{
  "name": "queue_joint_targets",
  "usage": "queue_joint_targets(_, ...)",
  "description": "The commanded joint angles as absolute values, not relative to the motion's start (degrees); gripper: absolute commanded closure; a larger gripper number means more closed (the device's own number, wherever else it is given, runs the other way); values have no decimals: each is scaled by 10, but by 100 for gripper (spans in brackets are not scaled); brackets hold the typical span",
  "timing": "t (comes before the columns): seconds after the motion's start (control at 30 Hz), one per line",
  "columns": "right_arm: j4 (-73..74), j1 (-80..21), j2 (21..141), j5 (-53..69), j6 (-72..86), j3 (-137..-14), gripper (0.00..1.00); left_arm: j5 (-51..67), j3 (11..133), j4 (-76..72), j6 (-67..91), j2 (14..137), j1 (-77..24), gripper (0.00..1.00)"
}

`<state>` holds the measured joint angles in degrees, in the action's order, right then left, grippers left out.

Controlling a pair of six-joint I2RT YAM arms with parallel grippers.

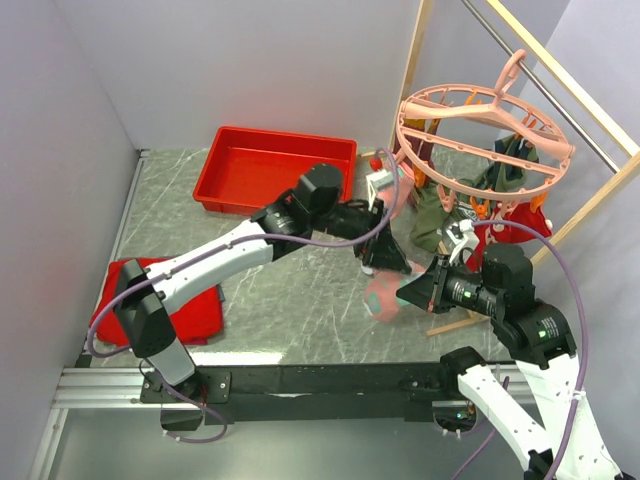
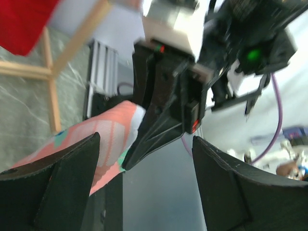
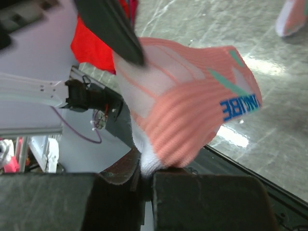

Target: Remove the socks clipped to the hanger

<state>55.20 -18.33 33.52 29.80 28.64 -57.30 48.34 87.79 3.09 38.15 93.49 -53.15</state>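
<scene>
Pink sock (image 1: pixel 383 300), seen from above, hangs over the table (image 1: pixel 300 320) between left gripper (image 1: pixel 385 262) and right gripper (image 1: pixel 415 292), at seven o'clock from the hanger (image 1: pixel 485 130), where an olive sock (image 1: pixel 432 212) hangs clipped. Left wrist view: left gripper gapes, released, the sock beside its nine o'clock finger. Right wrist view: right gripper clenches the sock's white cuff at six o'clock.

Plain pale walls (image 1: pixel 250 60) box in a grey marbled counter (image 1: pixel 280 310), overhead light glaring off its surface. Light wooden frame (image 1: pixel 413 65) stands at right rear corner. Aluminium beam (image 1: pixel 100 385) along near edge.
</scene>
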Motion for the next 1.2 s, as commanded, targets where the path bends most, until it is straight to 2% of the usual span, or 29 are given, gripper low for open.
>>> queue_joint_targets(0.0, 506, -182, 341, 350, 272, -600, 100, 524, 899, 62, 331, 943, -546, 18)
queue_joint_targets(0.13, 497, -182, 340, 364, 272, -604, 100, 521, 900, 92, 314, 947, -548, 22)
queue_joint_targets(0.23, 500, -182, 342, 365, 267, -606, 100, 516, 903, 108, 304, 951, -548, 32)
queue_joint_targets(0.4, 500, -181, 343, 395, 257, -604, 100, 486, 895, 120, 285, 932, -544, 18)
queue_joint_targets(0.63, 497, -181, 341, 444, 248, -601, 100, 533, 880, 110, 279, 926, -541, 17)
queue_joint_targets(0.77, 501, -181, 337, 438, 245, -601, 100, 557, 853, 82, 302, 914, -535, 25)
queue_joint_targets(0.87, 497, -181, 337, 425, 249, -603, 100, 578, 828, 48, 329, 905, -532, 36)
queue_joint_targets(0.9, 496, -181, 337, 418, 250, -604, 100, 580, 824, 40, 334, 902, -532, 47)
queue_joint_targets(0.97, 489, -181, 337, 414, 257, -604, 100, 577, 814, 26, 343, 894, -532, 57)
queue_joint_targets(1.0, 486, -181, 335, 413, 258, -603, 100, 576, 813, 25, 343, 892, -531, 66)
queue_joint_targets(1.07, 482, -181, 337, 409, 262, -599, 100, 562, 816, 32, 342, 890, -530, 76)
queue_joint_targets(1.1, 482, -181, 337, 408, 262, -599, 90, 553, 817, 40, 339, 890, -528, 90)
queue_joint_targets(1.13, 484, -181, 338, 403, 261, -596, 82, 543, 825, 53, 336, 891, -526, 97)
queue_joint_targets(1.17, 489, -181, 340, 397, 259, -596, 73, 526, 829, 68, 324, 892, -525, 99)
